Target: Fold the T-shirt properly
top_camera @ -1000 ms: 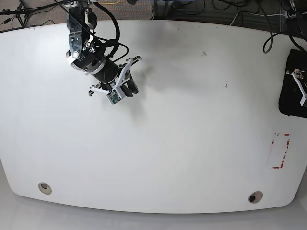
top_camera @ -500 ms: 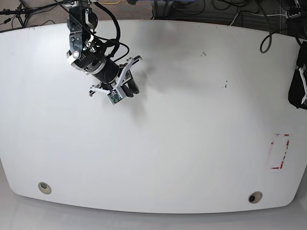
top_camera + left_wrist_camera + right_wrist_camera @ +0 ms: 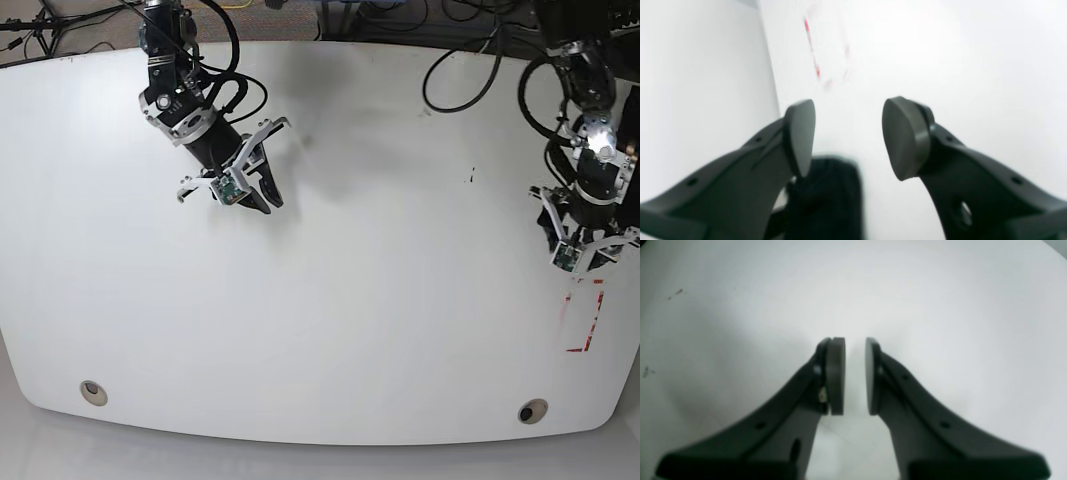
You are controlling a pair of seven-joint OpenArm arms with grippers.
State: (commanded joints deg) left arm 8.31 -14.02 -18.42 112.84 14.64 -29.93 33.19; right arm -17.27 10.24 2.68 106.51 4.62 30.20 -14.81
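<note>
Ahead of the left gripper (image 3: 848,133) in the left wrist view, a white table (image 3: 940,50) is filling most of the frame, and a blurred red marking (image 3: 811,50) is showing on it beyond the fingertips – too smeared to tell whether it carries any writing. Off to that gripper's left side the table edge is giving way to a pale grey floor (image 3: 690,66). The jaws are standing wide apart with nothing between them. Beneath the left-hand finger a black blurred shape (image 3: 826,200) is lying; I cannot tell whether it is the T-shirt or part of the arm.

Under the right gripper (image 3: 855,373) in the right wrist view, the same white table (image 3: 940,306) is spreading out, with a few small dark specks (image 3: 675,293) showing well off to its left. Its pads are sitting close together with a narrow gap showing – gripping nothing.

Seen from the base view, the table (image 3: 350,320) is showing rounded corners and two round holes (image 3: 93,392) near its front edge. The right gripper (image 3: 265,200) is hanging over the far part of it. The left gripper (image 3: 590,255) is hovering by the opposite edge, with the red marking (image 3: 585,320) just in front of it as a partial rectangle outline. Black cables (image 3: 470,30) are trailing across the floor behind the table.
</note>
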